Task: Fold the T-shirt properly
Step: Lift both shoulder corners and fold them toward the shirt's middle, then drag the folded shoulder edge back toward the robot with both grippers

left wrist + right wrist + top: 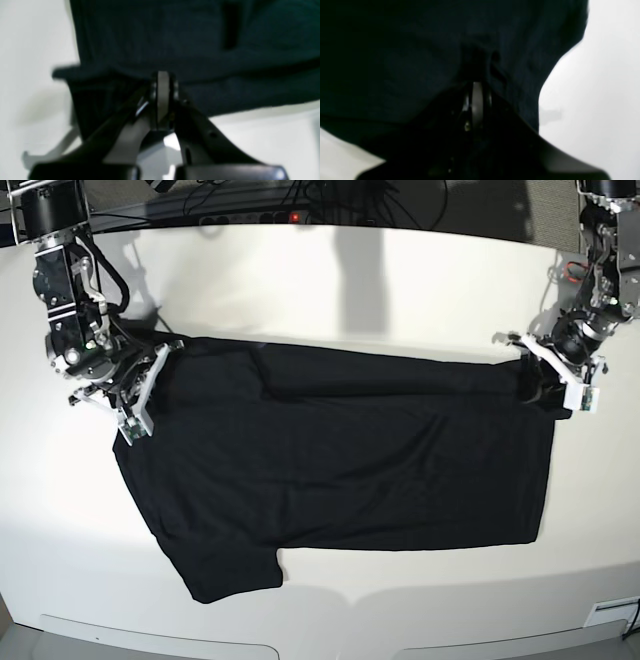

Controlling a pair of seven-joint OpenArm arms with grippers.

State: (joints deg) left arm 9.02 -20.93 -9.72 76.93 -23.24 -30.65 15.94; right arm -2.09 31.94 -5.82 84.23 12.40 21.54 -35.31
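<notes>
The black T-shirt (340,470) lies spread on the white table (330,270), plain side up, with no print showing. Its top part is folded over in a band. A sleeve sticks out at the lower left (225,565). My left gripper (537,383) is at the shirt's upper right corner; in the left wrist view its fingertips (162,76) are shut on the cloth's edge (190,42). My right gripper (158,373) is at the upper left corner; in the right wrist view its tips (476,86) are shut and buried in dark cloth (395,62).
A power strip with cables (290,218) lies along the table's back edge. Bare white table surrounds the shirt. The front edge of the table (320,635) runs close below the sleeve. A white tag (610,612) sits at the front right.
</notes>
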